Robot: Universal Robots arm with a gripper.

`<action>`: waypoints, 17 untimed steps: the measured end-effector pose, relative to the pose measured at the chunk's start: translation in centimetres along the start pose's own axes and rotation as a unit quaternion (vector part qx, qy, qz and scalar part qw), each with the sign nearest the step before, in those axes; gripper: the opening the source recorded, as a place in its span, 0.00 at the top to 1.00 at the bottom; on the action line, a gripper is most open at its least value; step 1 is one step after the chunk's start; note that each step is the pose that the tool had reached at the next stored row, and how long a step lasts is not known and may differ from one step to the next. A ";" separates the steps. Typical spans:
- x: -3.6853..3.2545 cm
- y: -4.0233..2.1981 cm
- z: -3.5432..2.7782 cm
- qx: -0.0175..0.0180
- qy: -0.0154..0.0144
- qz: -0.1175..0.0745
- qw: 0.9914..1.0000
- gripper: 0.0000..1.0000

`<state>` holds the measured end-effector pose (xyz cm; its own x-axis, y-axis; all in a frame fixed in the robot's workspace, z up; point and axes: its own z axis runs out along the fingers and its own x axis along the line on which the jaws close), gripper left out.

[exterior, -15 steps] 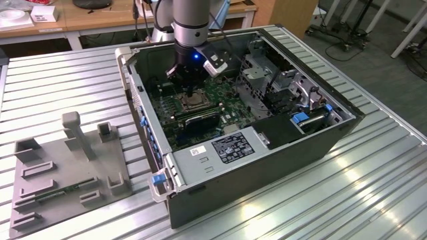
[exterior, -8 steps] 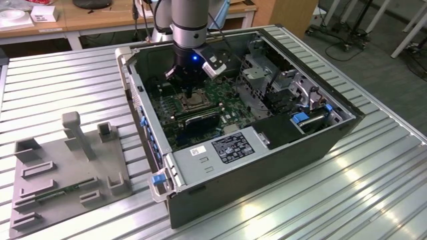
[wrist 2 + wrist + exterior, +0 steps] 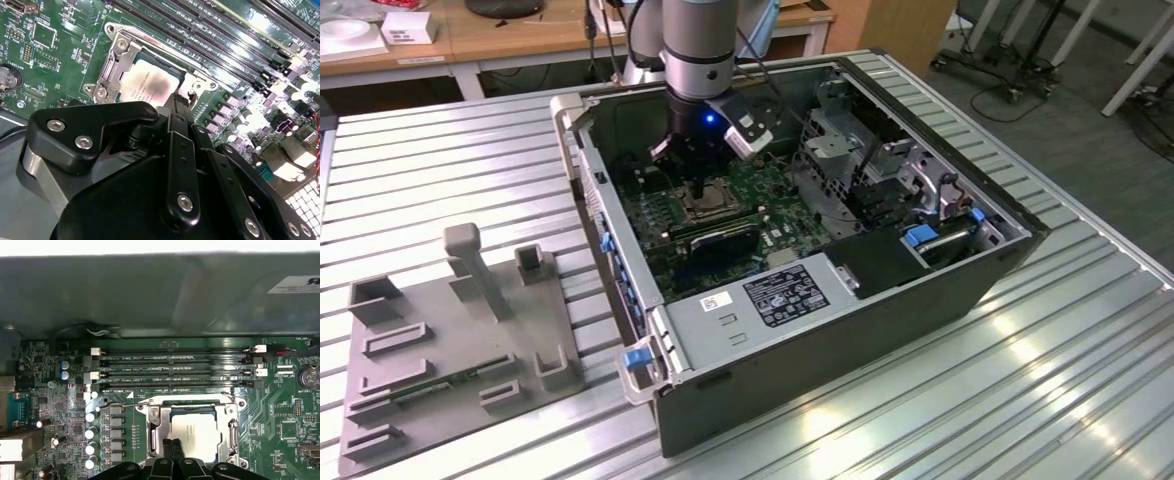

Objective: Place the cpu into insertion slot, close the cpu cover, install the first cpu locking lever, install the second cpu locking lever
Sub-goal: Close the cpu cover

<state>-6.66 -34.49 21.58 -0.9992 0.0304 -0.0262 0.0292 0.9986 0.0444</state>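
Stage: cpu [image 3: 194, 432] lies flat and square in the insertion slot [image 3: 720, 212]; placing judged done, cover step judged in hand.
Location: the slot sits on the green motherboard [image 3: 280, 405] inside the open computer case [image 3: 854, 330], at about ten o'clock from the case's middle in the exterior view.
Cover: the cpu cover [image 3: 155, 427], a silvery frame, lies around the chip, whose face shows through its window (whether it is pressed fully home I cannot tell).
Levers: locking levers not made out with certainty; latched or free, cannot tell.
Tool: gripper [image 3: 173, 449] is low over the socket, its tips at one edge of the cpu (touching or just above, cannot tell).
Grip: fingers [image 3: 169, 450] are drawn narrow, almost together, with nothing seen between them.
Next move calls for (a judgement): a light, even press on the thin frame plate rather than on the chip, with the tips clear of the memory slots [image 3: 175, 371].
Exterior view gives: the arm standing upright in the case, and a grey fixture tray [image 3: 454, 340] at about eight o'clock from it.
First wrist view gives: the chip face-on, with a row of capacitors [image 3: 91, 440] beside the socket.
Second wrist view gives: the cover's screwed side plate [image 3: 116, 62] at a slant, with the gripper's black linkage in front.
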 end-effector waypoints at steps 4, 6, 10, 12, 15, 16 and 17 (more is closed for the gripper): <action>0.06 -0.04 0.16 0.000 0.000 0.000 1.000 0.89; 0.06 -0.03 0.16 0.000 0.000 0.000 1.000 0.89; 0.17 -0.04 0.25 0.000 0.000 0.000 1.000 0.89; 0.28 -0.05 0.30 0.000 0.000 0.000 1.000 0.89; 0.34 -0.05 0.31 0.000 0.000 0.000 1.000 0.89; 0.35 -0.05 0.32 0.000 0.000 0.000 1.000 0.89; 0.35 -0.05 0.32 0.000 0.000 0.000 1.000 0.89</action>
<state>-7.01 -34.51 21.24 -0.9992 0.0299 -0.0268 0.0287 0.9986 0.0443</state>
